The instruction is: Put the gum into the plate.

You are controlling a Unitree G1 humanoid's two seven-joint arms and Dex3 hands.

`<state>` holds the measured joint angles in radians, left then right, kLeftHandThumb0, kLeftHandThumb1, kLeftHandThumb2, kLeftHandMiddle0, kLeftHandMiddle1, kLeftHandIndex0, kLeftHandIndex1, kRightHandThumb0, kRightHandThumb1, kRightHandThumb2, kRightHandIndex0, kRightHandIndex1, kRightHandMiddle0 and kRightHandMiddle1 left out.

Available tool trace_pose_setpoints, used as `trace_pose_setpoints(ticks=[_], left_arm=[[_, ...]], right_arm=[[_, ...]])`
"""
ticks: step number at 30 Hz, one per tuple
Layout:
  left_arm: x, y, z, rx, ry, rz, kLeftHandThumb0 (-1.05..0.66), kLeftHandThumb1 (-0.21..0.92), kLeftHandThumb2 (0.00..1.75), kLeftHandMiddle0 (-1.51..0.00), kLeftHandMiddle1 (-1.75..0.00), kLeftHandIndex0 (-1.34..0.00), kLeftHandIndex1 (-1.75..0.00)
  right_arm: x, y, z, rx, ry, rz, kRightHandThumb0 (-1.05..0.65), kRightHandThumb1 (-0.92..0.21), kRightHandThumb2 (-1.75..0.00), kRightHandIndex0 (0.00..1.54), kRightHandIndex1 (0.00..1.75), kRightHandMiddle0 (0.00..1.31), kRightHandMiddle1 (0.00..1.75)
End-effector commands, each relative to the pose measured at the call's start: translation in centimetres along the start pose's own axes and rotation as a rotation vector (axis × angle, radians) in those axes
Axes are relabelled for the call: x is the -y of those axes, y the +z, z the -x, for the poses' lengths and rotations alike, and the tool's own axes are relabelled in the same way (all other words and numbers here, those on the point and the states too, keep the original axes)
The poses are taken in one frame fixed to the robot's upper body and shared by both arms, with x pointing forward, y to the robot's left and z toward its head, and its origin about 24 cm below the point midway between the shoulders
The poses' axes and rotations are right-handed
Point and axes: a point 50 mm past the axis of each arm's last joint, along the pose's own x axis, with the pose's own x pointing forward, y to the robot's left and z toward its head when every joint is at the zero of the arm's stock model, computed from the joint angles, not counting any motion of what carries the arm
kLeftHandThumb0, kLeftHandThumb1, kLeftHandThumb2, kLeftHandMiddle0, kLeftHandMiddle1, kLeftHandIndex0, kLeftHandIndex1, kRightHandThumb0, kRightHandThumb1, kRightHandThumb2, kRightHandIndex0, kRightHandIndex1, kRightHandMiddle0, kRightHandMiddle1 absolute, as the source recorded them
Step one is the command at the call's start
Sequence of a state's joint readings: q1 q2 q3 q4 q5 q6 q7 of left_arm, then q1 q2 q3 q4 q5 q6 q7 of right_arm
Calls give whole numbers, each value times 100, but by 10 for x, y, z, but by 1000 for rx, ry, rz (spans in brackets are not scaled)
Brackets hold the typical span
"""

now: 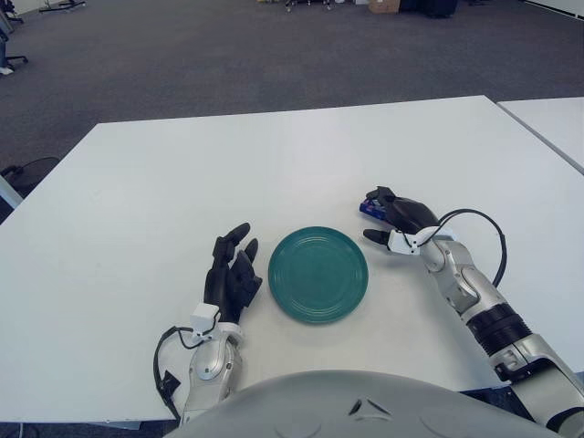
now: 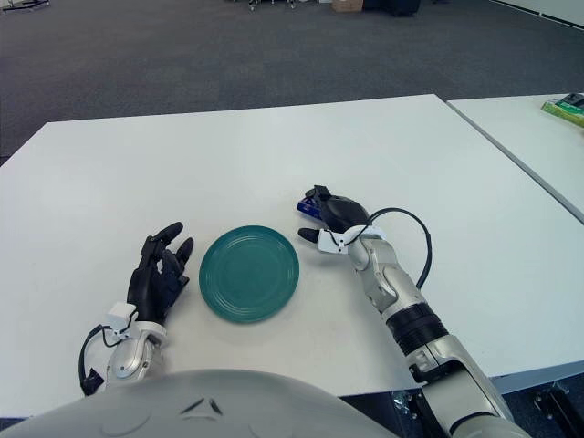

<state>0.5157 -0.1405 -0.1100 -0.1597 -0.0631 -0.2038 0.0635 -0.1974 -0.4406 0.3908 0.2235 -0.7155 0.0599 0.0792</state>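
A dark blue gum pack (image 1: 367,209) lies on the white table (image 1: 274,155), just right of the round teal plate (image 1: 318,274). My right hand (image 1: 372,221) is over the gum. Its two fingers curl down on the pack's top, and its thumb (image 1: 374,237) sticks out to the left below, apart from the pack. Most of the gum is hidden under the hand. It also shows in the right eye view (image 2: 307,207). My left hand (image 1: 232,272) shows just left of the plate, fingers relaxed and empty.
A second white table (image 1: 552,123) stands to the right across a narrow gap, with a green object (image 2: 568,108) on it. A black cable (image 1: 488,233) loops off my right forearm. Grey carpet lies beyond the far edge.
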Motion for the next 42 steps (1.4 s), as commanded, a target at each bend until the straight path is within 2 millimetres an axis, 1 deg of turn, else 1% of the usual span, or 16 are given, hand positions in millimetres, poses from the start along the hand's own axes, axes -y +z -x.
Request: trace_pose_setpoints(ticks=[1, 2, 3, 4, 6, 9, 17, 19, 22, 32, 42], left_arm=[[-1, -4, 1, -32, -1, -4, -81, 92, 88, -62, -10, -19, -96], [-1, -4, 1, -33, 0, -5, -81, 92, 88, -62, -10, -19, -96], [-1, -4, 1, -33, 1, -6, -81, 92, 88, -62, -10, -19, -97], [-1, -4, 1, -33, 1, -6, -81, 92, 88, -62, -10, -19, -97], [-1, -4, 1, -33, 3, -7, -81, 92, 88, -63, -11, -20, -97], [-1, -4, 1, -34, 4, -6, -81, 92, 88, -63, -11, -21, -98], [-2, -5, 2, -40, 13, 14, -80, 92, 88, -64, -12, -21, -98], [-2, -4, 2, -41, 19, 17, -80, 92, 87, -64, -13, -21, -99], [-3, -4, 2, -42, 27, 17, -80, 92, 87, -64, -13, -21, -99], [-4, -5, 1, -41, 34, 24, -80, 92, 87, -65, -15, -23, -101], [-6, -5, -1, -35, 36, 29, -81, 92, 85, -65, -18, -23, -102]], right_arm=[[-26, -13, 7, -55, 133, -39, -70, -92, -59, 56, 141, 25, 158], [-28, -14, 8, -49, 134, -40, -67, -92, -59, 60, 153, 34, 164], [-28, -15, 8, -45, 135, -40, -64, -92, -58, 64, 161, 42, 168], [-29, -15, 8, -43, 135, -41, -64, -92, -58, 65, 164, 44, 169], [-38, -21, 10, -29, 138, -23, -60, -92, -59, 69, 170, 53, 172], [-49, -28, 13, -4, 139, 10, -54, -92, -61, 74, 173, 61, 174], [-52, -33, 17, 93, 117, 90, -48, -92, -67, 80, 175, 66, 175], [-50, -35, 18, 115, 116, 112, -47, -92, -68, 82, 175, 67, 175], [-41, -38, 17, 131, 111, 131, -46, -92, -69, 84, 175, 68, 175], [-37, -38, 16, 148, 79, 143, -44, -92, -70, 87, 175, 70, 175], [-39, -38, 18, 163, 73, 131, -42, -92, -68, 92, 175, 74, 175]])
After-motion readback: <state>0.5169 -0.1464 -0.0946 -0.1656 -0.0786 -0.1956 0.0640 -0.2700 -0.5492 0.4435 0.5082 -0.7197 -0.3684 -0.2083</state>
